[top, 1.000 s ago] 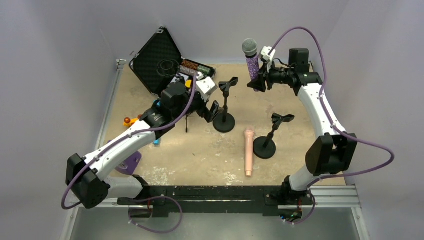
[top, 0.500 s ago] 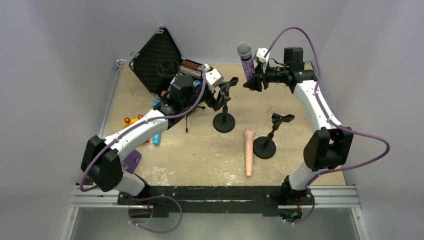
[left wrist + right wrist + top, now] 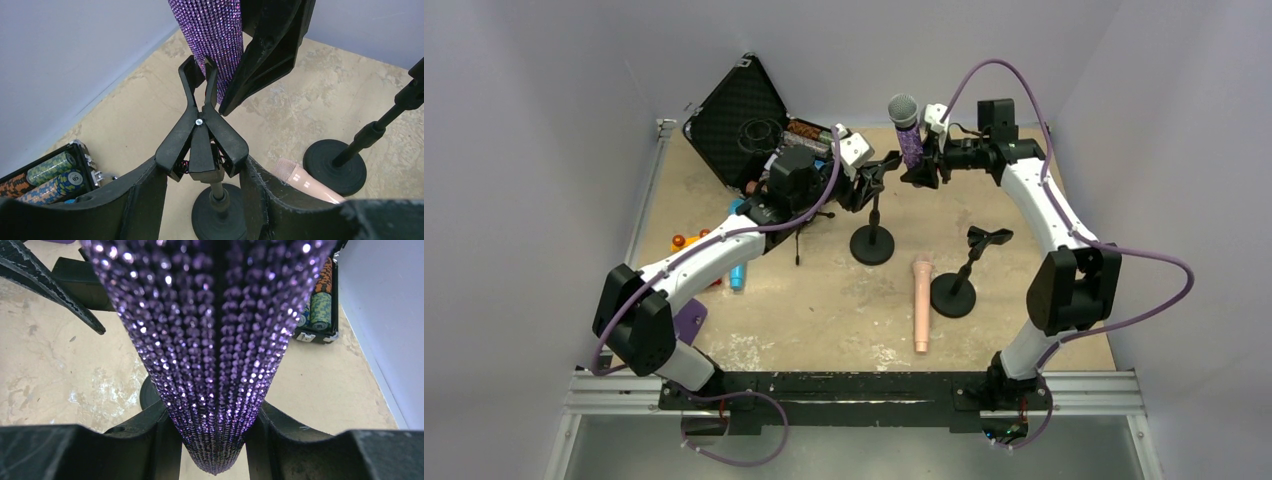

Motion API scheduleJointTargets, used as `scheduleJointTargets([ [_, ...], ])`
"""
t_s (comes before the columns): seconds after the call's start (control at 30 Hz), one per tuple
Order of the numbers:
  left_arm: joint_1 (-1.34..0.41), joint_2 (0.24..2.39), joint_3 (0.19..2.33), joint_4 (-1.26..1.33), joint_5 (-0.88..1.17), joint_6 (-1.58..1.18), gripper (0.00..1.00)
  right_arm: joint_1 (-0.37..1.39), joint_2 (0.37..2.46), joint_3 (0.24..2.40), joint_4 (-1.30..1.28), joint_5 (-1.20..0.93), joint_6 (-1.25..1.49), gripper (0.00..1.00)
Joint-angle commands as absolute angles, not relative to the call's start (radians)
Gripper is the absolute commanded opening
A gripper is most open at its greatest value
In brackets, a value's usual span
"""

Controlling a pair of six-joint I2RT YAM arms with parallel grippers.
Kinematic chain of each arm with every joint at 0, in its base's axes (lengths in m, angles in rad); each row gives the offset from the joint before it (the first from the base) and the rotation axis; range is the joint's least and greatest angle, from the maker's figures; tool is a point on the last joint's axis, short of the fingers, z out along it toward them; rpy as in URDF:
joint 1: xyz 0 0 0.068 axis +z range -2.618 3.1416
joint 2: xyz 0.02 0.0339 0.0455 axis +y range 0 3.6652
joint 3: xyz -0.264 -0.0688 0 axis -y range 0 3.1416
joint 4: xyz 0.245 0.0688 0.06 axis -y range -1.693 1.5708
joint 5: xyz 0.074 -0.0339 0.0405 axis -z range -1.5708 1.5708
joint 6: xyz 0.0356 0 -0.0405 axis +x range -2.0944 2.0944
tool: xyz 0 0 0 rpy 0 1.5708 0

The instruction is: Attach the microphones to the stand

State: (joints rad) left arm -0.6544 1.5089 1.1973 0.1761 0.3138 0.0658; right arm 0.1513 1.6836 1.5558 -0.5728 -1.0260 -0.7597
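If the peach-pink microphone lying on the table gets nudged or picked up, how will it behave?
The peach-pink microphone lies on its side on the table, round-bodied, so a sideways push would probably roll it. Its body tapers, so it would likely curve rather than roll straight. It looks rigid, so it should lift without sagging.

Blue microphone point(image 3: 737, 278) mostly under left arm point(image 3: 704, 258)

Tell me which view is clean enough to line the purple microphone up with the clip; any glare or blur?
Left wrist: clip and purple microphone sharp, evenly lit, though the microphone is cropped at the top. Right wrist: the microphone fills the frame, sparkles glaring, upper end soft. Top: even light, faint shadows, everything small.
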Motion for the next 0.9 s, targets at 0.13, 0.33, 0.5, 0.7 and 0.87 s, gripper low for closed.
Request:
scheduleJointTargets([
  [0.13,-0.649,1.512,1.240,0.256,0.343,0.046,0.00,0.163,1.697,1.592,-0.573,-1.084,-0.792,0.00],
  [0.33,-0.646,1.485,1.189,0.307,0.381,-0.005,0.00,0.163,1.727,1.616,-0.596,-1.137,-0.805,0.00],
  [0.5,-0.643,1.476,1.173,0.308,0.389,-0.054,0.28,0.163,1.742,1.637,-0.595,-1.159,-0.790,0.00],
  [0.7,-0.643,1.469,1.175,0.309,0.366,-0.062,0.74,0.163,1.750,1.643,-0.588,-1.170,-0.774,0.00],
  [0.87,-0.642,1.474,1.206,0.277,0.354,-0.040,0.79,0.161,1.753,1.648,-0.594,-1.186,-0.767,0.00],
])
